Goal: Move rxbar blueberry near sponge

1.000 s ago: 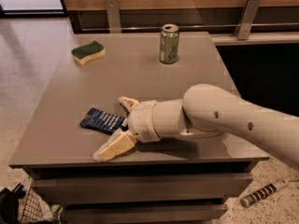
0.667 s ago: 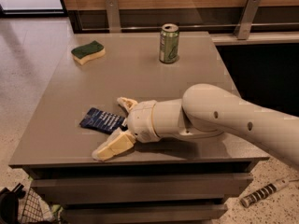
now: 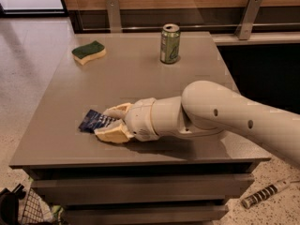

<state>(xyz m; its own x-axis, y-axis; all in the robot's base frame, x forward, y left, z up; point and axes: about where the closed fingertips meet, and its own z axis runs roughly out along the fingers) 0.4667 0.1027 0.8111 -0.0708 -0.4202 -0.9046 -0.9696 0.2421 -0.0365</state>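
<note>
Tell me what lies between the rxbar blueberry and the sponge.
Only bare table between sponge and rxbar blueberry, in the camera view; the pincer is at the bar.

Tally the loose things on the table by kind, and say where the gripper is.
rxbar blueberry: 1
sponge: 1
green drink can: 1
Total: 3
The gripper is low at the rxbar blueberry, near the front edge of the table.
</note>
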